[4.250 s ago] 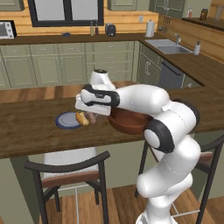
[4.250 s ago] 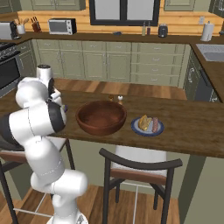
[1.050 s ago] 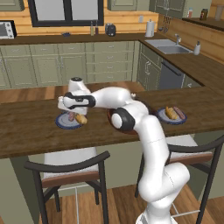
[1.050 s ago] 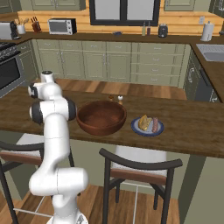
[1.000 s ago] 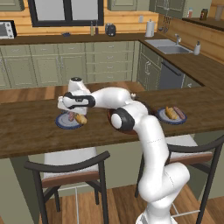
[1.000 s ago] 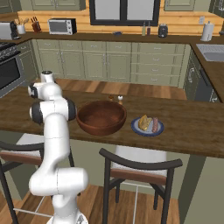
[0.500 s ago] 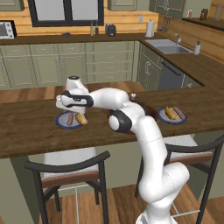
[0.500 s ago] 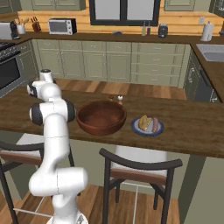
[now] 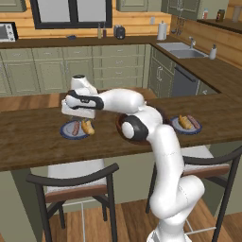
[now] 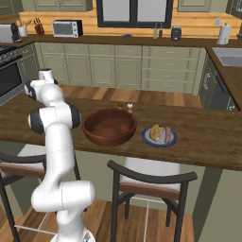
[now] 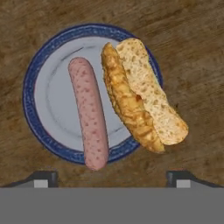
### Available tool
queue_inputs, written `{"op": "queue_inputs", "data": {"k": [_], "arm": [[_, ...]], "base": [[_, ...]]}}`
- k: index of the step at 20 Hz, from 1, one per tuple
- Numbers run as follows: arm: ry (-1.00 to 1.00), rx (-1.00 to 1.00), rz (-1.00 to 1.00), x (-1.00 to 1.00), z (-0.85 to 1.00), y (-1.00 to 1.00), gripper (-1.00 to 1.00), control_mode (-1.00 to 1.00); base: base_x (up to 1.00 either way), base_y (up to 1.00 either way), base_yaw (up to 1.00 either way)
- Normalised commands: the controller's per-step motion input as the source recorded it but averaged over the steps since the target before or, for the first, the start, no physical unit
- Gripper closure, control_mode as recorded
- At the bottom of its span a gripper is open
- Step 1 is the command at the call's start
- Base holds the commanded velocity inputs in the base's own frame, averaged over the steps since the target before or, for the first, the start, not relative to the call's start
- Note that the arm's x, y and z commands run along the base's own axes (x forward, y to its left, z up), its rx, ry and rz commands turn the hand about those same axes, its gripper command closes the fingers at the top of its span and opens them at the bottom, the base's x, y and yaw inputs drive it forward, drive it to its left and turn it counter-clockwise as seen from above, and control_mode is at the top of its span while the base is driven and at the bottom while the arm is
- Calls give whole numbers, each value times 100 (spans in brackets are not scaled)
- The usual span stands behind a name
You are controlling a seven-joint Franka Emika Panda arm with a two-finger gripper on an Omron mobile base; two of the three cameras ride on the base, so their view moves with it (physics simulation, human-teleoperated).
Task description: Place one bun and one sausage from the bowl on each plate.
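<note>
In the hand view a blue-grey plate (image 11: 47, 96) lies right below, with a pinkish sausage (image 11: 89, 114) on it and a split golden bun (image 11: 141, 97) beside the sausage, hanging over the rim. My gripper (image 11: 111, 177) is open above them, its fingertips (image 11: 43, 178) wide apart and holding nothing. The left base view shows the gripper (image 9: 77, 116) hovering over this plate (image 9: 66, 133) at the counter's left. A second plate (image 10: 159, 140) carries a bun (image 10: 155, 132) and a sausage (image 10: 167, 135). The dark wooden bowl (image 10: 109, 126) between the plates looks empty.
The plates and bowl stand on a long wooden counter (image 9: 28, 146). Two bar chairs (image 9: 75, 182) are tucked under its near edge. Two small shakers (image 10: 124, 107) stand behind the bowl. Cabinets and a sink (image 9: 182, 48) line the far walls.
The jaws have spread wide above the left plate, and the sausage now lies free on it beside the bun. The arm has risen off the plate.
</note>
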Motion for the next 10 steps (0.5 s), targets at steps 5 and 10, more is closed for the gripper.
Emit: {"op": "queue_inputs", "data": {"k": [5, 10], "arm": [[-1, 0, 0, -65, 8, -98, -100, -100], [0, 0, 0, -54, 39, -100, -100, -100]], "base": [[0, 0, 0], [0, 0, 0]]}}
